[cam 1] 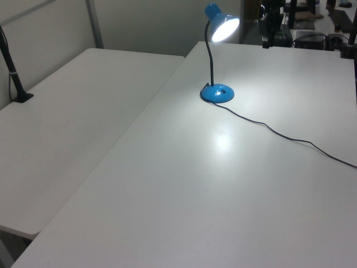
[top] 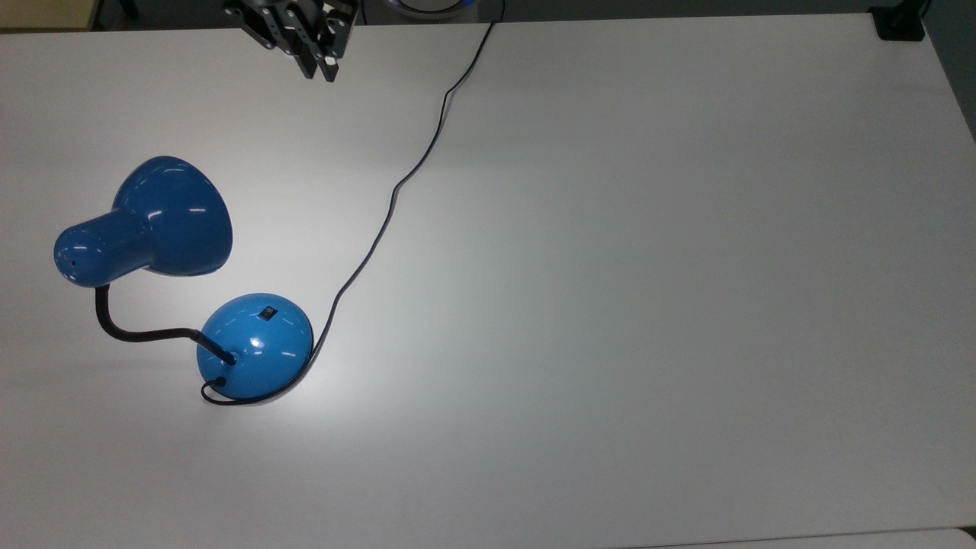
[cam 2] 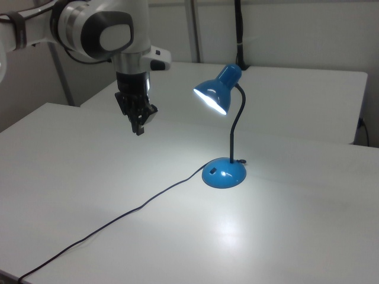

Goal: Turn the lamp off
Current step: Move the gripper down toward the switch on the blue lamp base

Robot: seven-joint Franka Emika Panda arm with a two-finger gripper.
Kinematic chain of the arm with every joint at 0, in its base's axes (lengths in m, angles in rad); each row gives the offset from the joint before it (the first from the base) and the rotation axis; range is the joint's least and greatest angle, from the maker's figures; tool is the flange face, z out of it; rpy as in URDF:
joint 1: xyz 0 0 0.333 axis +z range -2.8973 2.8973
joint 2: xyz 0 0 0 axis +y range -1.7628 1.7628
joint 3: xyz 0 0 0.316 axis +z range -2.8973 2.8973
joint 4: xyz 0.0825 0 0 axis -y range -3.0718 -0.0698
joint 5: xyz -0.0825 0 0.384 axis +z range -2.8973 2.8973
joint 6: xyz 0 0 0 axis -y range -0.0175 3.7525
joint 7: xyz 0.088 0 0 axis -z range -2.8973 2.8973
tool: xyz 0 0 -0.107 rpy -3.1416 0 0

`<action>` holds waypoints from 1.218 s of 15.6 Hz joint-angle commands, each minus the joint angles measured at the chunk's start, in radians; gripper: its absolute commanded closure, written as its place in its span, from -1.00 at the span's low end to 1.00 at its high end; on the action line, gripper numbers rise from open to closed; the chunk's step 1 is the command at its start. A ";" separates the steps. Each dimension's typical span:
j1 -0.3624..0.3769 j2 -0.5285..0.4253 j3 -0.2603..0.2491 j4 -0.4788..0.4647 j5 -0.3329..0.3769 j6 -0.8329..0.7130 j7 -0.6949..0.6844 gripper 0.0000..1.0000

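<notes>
The blue lamp is lit, its shade (top: 171,217) glowing in the left view (cam 1: 224,26) and casting a bright patch on the white table (top: 610,305). Its domed base (top: 255,347) carries a small black switch (top: 267,313) on top. A black bendy neck (top: 126,332) joins base and shade. The thin cord (top: 393,198) runs from the base to the table's far edge. My gripper (top: 319,72) hangs partly open above the table near the top view's upper edge, well apart from the lamp. In the right view the gripper (cam 2: 140,129) is to the left of the shade (cam 2: 212,94), holding nothing.
A second white table (cam 1: 67,111) adjoins on the left view's left, with a black post (cam 1: 14,78) clamped to it. A black clamp (top: 898,27) sits at the top view's upper right corner. Open tabletop stretches across the top view's right.
</notes>
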 commanded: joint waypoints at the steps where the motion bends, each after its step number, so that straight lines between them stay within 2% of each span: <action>1: 0.006 0.004 0.006 -0.052 0.012 0.051 -0.027 0.88; 3: 0.004 0.007 0.006 -0.090 0.012 0.126 -0.027 0.98; 4: 0.004 0.005 0.006 -0.139 0.012 0.192 -0.027 1.00; 9: 0.003 0.007 0.005 -0.275 0.003 0.423 -0.027 1.00; 13: 0.004 0.031 0.005 -0.401 -0.040 0.658 -0.020 1.00; 19: -0.012 0.151 0.005 -0.400 -0.040 0.878 -0.007 1.00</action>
